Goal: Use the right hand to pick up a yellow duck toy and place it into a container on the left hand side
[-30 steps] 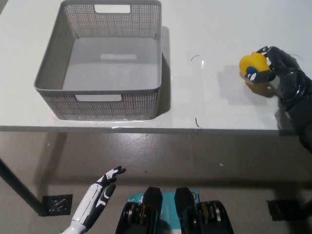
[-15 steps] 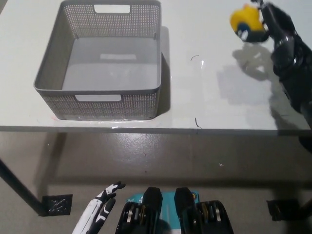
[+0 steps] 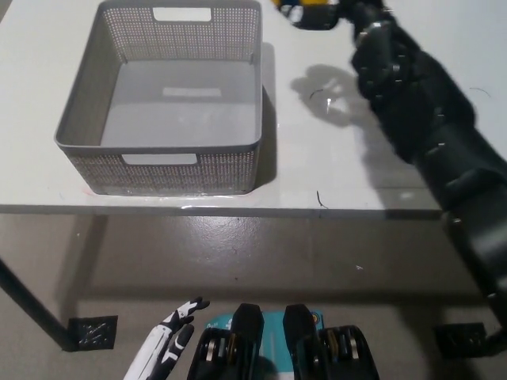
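Right hand [image 3: 360, 16] clutches duck [image 3: 307, 11] at top edge, right of basket [image 3: 162, 162]; left hand [image 3: 162, 352] slack below table [image 3: 356, 182]

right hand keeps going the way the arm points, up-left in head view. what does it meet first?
Nothing, as far as the picture shows. The right hand, holding the yellow duck, is at the top edge, right of the grey basket, so it leaves view. Height is unclear.

We can read no text, label, brand, number or sign anywhere here. The grey mesh basket [image 3: 162, 103] near the worktop's [image 3: 333, 170] left edge carries no lettering that we can make out, and the white worktop itself bears only a few small dark scuffs, not characters.
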Tool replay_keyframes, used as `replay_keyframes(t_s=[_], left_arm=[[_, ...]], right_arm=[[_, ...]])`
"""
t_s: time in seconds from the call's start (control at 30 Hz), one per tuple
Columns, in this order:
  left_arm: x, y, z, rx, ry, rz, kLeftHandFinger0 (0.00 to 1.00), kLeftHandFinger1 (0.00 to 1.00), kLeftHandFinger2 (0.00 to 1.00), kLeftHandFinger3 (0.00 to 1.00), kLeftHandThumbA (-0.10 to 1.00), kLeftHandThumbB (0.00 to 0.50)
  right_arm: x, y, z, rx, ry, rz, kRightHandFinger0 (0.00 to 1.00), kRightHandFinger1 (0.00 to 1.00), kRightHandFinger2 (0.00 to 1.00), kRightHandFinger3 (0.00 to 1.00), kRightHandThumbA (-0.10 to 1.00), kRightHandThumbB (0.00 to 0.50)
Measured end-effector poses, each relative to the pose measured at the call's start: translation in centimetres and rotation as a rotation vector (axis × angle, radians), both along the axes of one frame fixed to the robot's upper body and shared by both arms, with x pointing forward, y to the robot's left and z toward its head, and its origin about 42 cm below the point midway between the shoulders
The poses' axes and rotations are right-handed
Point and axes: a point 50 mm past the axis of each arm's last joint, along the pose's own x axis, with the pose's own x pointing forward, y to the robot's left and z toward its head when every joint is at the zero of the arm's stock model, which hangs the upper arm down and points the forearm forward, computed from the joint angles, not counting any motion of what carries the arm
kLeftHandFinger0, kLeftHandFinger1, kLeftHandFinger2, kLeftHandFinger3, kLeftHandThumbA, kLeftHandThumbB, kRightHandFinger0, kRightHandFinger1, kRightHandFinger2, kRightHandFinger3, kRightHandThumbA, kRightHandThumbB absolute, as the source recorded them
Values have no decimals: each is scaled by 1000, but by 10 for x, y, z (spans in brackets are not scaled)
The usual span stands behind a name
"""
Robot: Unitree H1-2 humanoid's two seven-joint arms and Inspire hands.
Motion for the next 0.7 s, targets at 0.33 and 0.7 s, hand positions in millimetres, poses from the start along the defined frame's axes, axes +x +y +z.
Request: replay_keyframes(t_s=[0.33,0.7], left_arm=[[4,-4,1,7,-5,-18,1000,1000,1000,1000,1000,292],[10,-10,4,26,-24,-44,1000,1000,1000,1000,1000,297]], right_arm=[[-22,81,23,30,-33,125,0,312,690,678,-100,132],[-39,121,6,30,-6,169,59,357,630,654,67,154]])
